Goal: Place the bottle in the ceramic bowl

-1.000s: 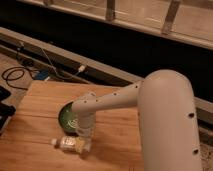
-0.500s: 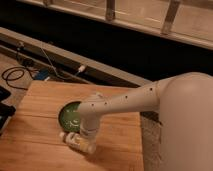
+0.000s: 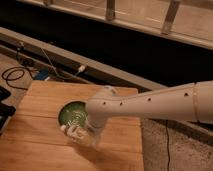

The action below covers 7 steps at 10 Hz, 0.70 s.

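The white arm (image 3: 150, 104) (the largest thing in view) reaches in from the right edge and bends down at a rounded joint directly above the hand. Beneath the hand lies the wooden surface (image 3: 45, 145), a pale plank top that extends to the left of the hand and toward the viewer. Behind the hand, past the far edge of the surface, a dark ledge (image 3: 125, 80) runs across the view, with black cables (image 3: 15, 75) lying off to the far left. The ceramic bowl (image 3: 71, 113), dark green with a white swirl inside, sits just behind and to the left of the hand, its right side covered by the arm. The hand (image 3: 80, 135) hangs well above the surface at the bowl's near rim, closed around the bottle (image 3: 72, 131), whose whitish body protrudes leftward from the hand.
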Motion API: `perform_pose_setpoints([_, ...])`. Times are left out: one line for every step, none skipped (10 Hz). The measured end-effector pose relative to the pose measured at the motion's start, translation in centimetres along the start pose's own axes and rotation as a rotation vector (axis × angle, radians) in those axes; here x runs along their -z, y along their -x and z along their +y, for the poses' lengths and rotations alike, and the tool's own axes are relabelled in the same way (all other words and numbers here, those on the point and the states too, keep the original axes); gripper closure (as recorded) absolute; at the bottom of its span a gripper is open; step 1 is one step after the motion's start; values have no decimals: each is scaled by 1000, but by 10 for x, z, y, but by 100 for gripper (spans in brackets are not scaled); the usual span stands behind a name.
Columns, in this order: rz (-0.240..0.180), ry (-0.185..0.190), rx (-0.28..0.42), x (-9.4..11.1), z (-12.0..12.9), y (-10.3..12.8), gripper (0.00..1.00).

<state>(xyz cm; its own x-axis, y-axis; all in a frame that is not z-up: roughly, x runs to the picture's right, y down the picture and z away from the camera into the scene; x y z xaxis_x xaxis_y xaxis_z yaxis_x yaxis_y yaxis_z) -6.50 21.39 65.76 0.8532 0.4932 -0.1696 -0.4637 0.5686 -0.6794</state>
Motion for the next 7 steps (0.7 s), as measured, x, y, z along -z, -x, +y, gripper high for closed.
perform_pose_setpoints([-21, -28, 6, 16, 0, -1, 100])
perform_pose_setpoints([-24, -40, 18, 23, -1, 2, 100])
perform_pose_setpoints([-20, -47, 30, 24, -5, 9, 100])
perform_pose_setpoints([-14, -51, 39, 23, -10, 16, 100])
perform_pose_setpoints([-8, -51, 48, 21, -20, 32, 100])
perform_pose_setpoints([7, -49, 52, 17, -30, 45, 100])
perform_pose_setpoints([24, -42, 57, 11, -39, 59, 100])
